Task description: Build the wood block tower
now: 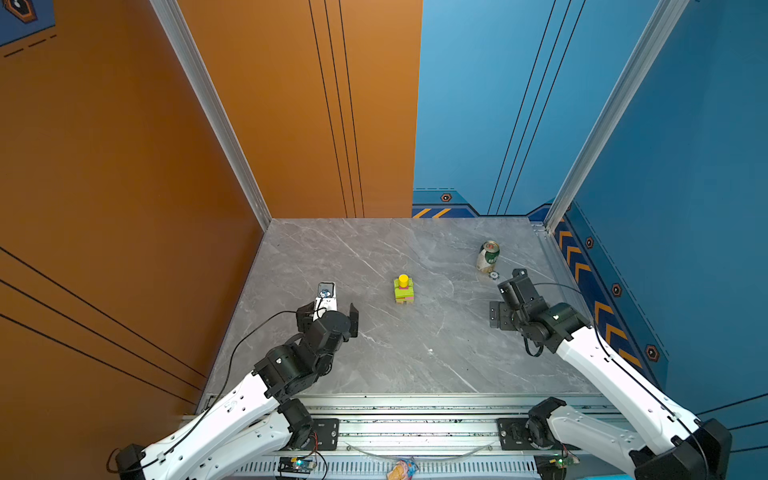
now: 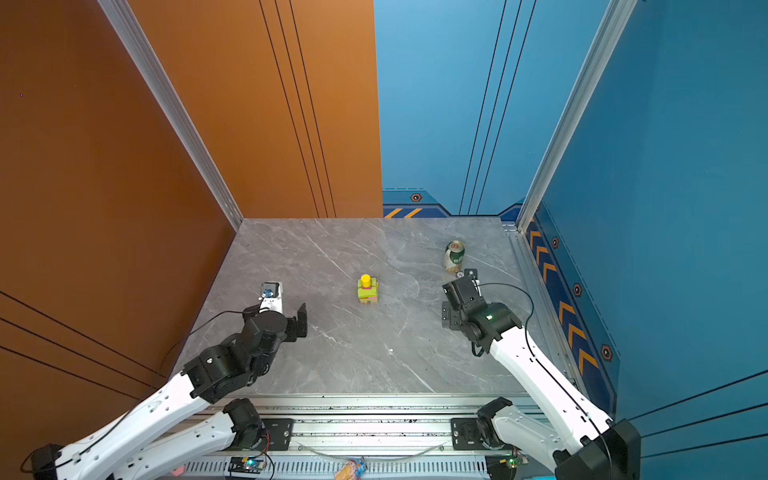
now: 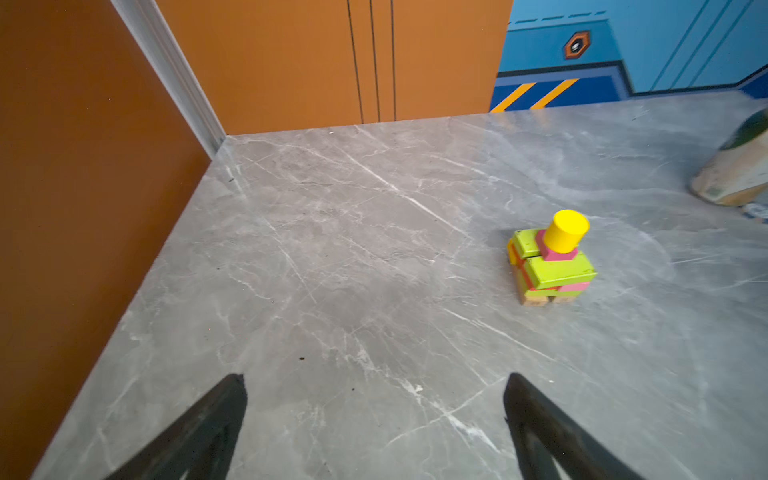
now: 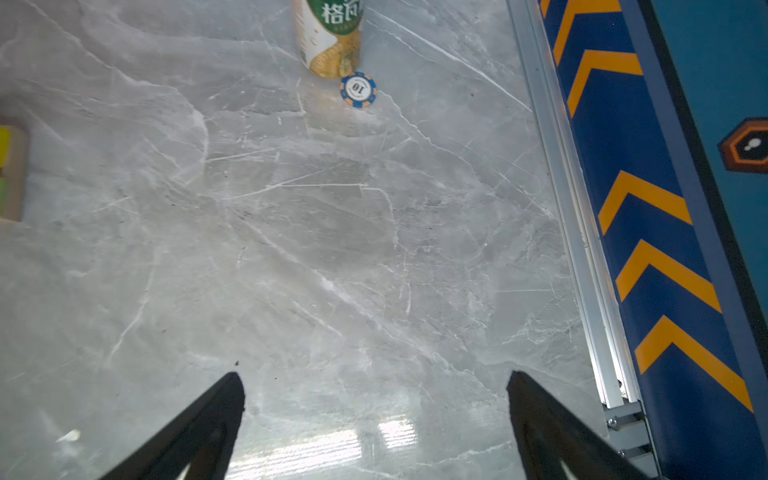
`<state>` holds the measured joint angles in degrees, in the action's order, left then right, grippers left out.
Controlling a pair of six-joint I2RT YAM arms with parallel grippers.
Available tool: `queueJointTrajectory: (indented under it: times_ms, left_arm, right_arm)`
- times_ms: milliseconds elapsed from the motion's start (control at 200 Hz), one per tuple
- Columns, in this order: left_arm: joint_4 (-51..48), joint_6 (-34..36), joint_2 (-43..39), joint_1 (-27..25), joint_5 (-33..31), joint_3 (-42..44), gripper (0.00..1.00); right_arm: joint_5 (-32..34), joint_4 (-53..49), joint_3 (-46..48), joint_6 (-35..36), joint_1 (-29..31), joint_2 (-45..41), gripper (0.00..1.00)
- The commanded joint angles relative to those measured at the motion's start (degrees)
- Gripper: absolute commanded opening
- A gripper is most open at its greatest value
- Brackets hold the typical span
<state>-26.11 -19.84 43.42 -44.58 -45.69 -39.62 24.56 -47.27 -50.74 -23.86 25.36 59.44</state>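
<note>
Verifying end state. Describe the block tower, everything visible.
The tower stands upright mid-table; only the table touches it. It looks like painted wood, matte. In the left wrist view: yellow cylinder on top, on a pink cube, on two lime-green slabs side by side; red-orange, yellow and pink edges show beneath; two tan bars at the base.

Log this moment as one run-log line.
tower: standing, yellow cylinder on top | left gripper: open, empty, apart from tower | right gripper: open, empty | can: standing, untouched
</note>
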Motion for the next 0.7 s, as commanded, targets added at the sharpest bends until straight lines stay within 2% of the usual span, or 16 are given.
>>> queueJointTrajectory:
  times_ms: [0,125,225,380,501,691]
  left_arm:
    - [7.2,4.8,2.0,5.3,-5.4,3.8,0.98]
    - [17.4,4.2,3.5,13.9,0.3,8.5,0.98]
    - [26.1,7.3,5.7,17.9,2.1,11.9,0.98]
    - [34.7,13.4,11.8,22.5,2.5,13.2,0.98]
    - [46.0,15.9,17.6,26.9,2.0,16.6,0.98]
    - [54.9,13.0,23.4,34.6,10.8,20.0,0.98]
  right_arm:
    - [4.5,8.4,3.8,-0.3,-1.0,-1.5,1.0]
    - [4.8,22.6,12.9,4.2,-1.2,-5.2,1.0]
    - [4.8,32.0,17.7,6.1,-2.6,-6.0,1.0]
    - [5.4,38.0,18.1,8.7,-6.4,0.2,1.0]
    - [0.9,42.8,16.5,9.4,-9.3,5.4,1.0]
    - [0.7,53.1,17.8,11.7,-10.0,8.0,1.0]
